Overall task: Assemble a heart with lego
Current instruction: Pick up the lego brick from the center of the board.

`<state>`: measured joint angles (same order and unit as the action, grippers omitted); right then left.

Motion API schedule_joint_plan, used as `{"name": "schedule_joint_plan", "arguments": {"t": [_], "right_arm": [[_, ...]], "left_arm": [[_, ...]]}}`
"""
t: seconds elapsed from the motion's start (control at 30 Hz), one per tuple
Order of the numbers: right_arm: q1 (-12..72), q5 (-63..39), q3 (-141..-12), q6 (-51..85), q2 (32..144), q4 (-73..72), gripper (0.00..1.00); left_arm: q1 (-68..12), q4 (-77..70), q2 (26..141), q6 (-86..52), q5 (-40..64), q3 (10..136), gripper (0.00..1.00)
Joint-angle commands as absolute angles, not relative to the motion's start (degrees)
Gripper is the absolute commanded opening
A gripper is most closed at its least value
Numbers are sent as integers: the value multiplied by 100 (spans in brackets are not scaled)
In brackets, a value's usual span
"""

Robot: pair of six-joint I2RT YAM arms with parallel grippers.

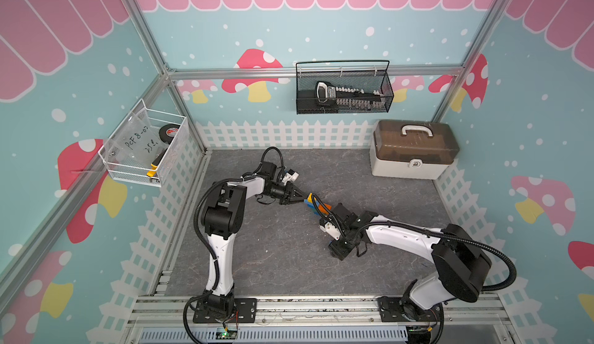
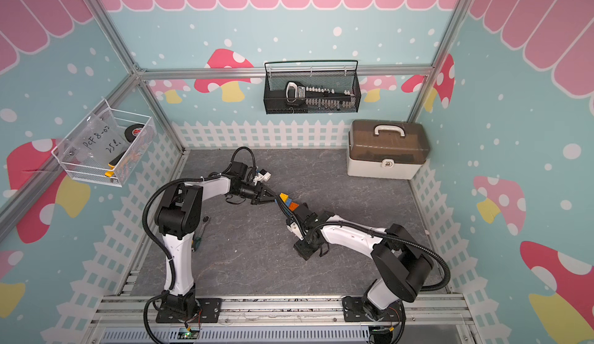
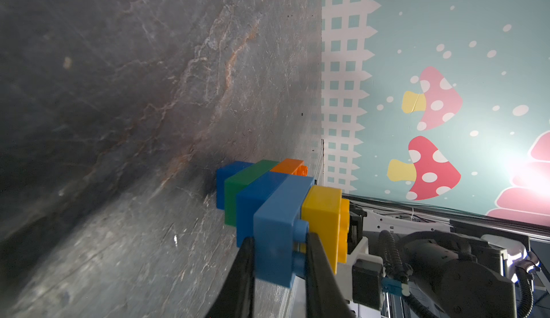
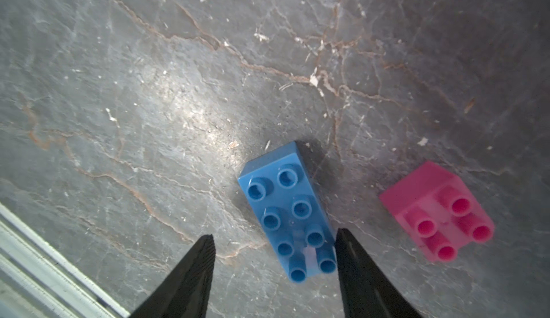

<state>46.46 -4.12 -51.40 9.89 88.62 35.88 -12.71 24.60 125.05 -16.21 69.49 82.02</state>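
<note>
My left gripper is shut on the light blue row of the partly built heart, a stepped stack of dark blue, green, blue, light blue, yellow and orange lego held above the table on its side. In both top views the heart sticks out from the left gripper toward the right wrist. The right gripper is open and points down at a loose light blue lego brick lying studs up; one finger is close beside it, the other stands well off. A pink brick lies beside it.
A beige toolbox stands at the back right of the grey mat. A black mesh basket and a white wire basket hang on the walls. A hand tool lies by the left arm. An aluminium rail borders the front.
</note>
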Motion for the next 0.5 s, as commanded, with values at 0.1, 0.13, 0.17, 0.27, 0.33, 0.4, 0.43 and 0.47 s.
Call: {"name": "schedule_joint_plan", "arguments": {"t": [0.1,0.13,0.17,0.27,0.33,0.4,0.43,0.47], "right_arm": [[4753,-2,-5304,933,9211,3772,56],[4763,14,-5319,928,9251,3762,53],[4772,34,-5338,916,9291,3757,49],[4789,26,-5386,867,9362,3652,41],[4789,26,-5430,857,9313,3579,39],[4790,17,-5494,828,9222,3524,36],[4785,2,-5538,792,9184,3519,35],[4790,-4,-5599,748,9120,3524,33]], "left_arm": [[-1266,2777,12617,-1319,6033,8128,16],[-1265,2773,12627,-1319,6031,8125,16],[-1263,2777,12621,-1318,6036,8130,16],[-1266,2791,12632,-1310,6030,8128,16],[-1265,2804,12623,-1301,6026,8136,16],[-1265,2835,12624,-1276,6019,8144,16],[-1265,2846,12621,-1266,6011,8147,16],[-1265,2857,12621,-1261,6010,8147,16]]}}
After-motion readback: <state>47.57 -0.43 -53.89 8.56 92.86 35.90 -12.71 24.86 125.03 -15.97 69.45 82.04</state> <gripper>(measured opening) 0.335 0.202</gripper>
